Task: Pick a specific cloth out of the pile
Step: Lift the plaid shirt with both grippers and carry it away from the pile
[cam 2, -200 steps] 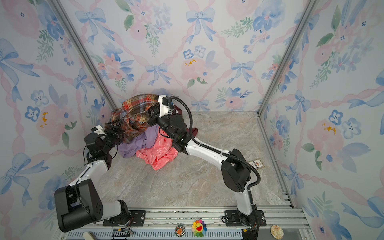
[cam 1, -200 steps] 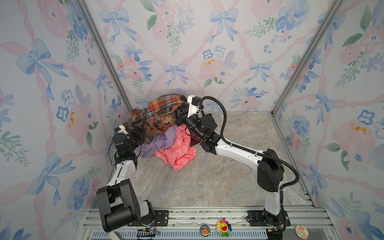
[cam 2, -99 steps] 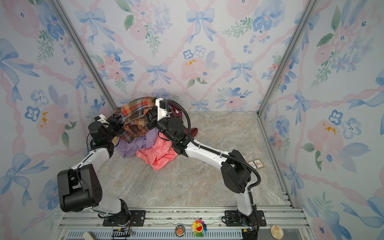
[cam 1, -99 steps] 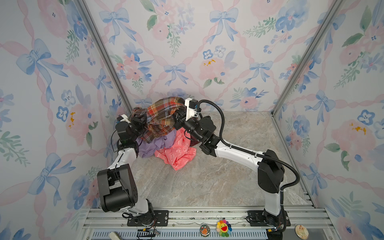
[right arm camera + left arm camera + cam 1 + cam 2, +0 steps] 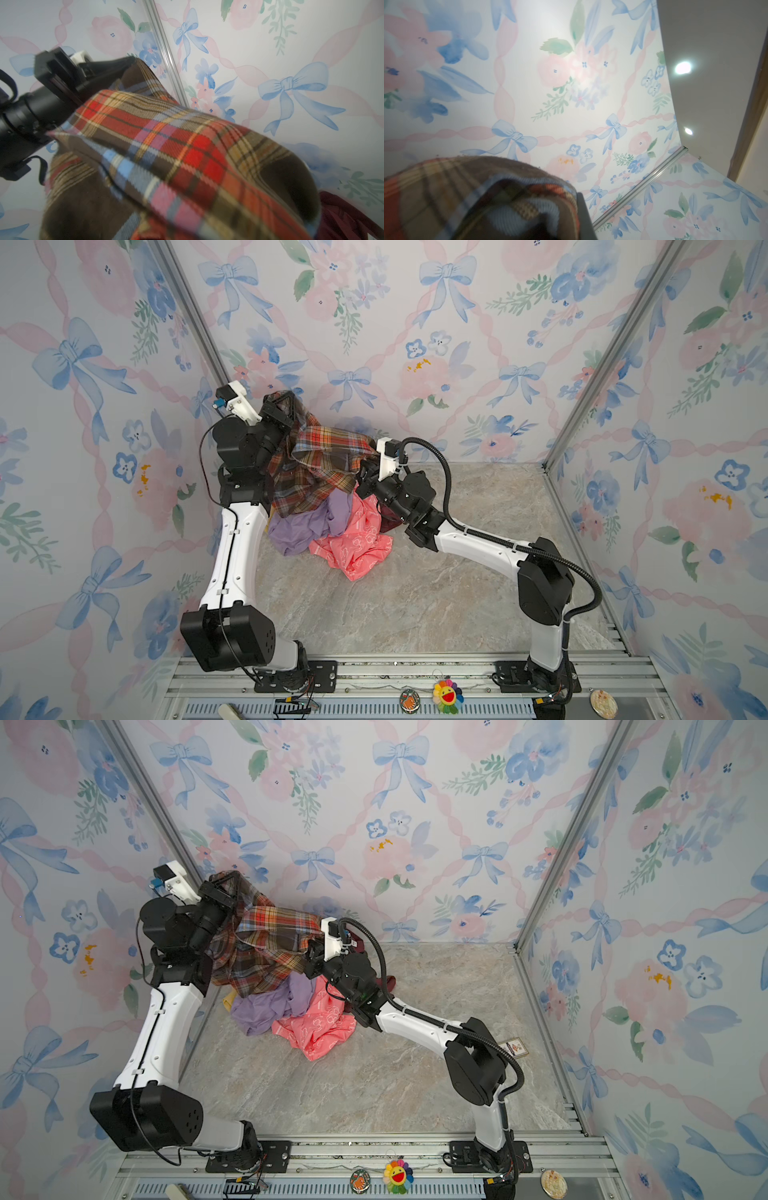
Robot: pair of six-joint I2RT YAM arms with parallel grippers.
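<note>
The left gripper [image 5: 284,404] and right gripper [image 5: 365,472] were both clamped on the plaid shirt [image 5: 322,456], holding it slung between them above the pile [image 5: 332,531] in the far left corner. Its lower hem reached the lilac garment [image 5: 299,526]. Soft, light and limp (probably snag-prone), it seemed best held by bunched edges, well apart.

Blurred and close to the lens, the plaid cloth [image 5: 477,199] bulges across the foreground, with bow-and-flower wallpaper [image 5: 529,83], a metal corner post [image 5: 639,187] and two ceiling lights [image 5: 683,67] beyond.
</note>
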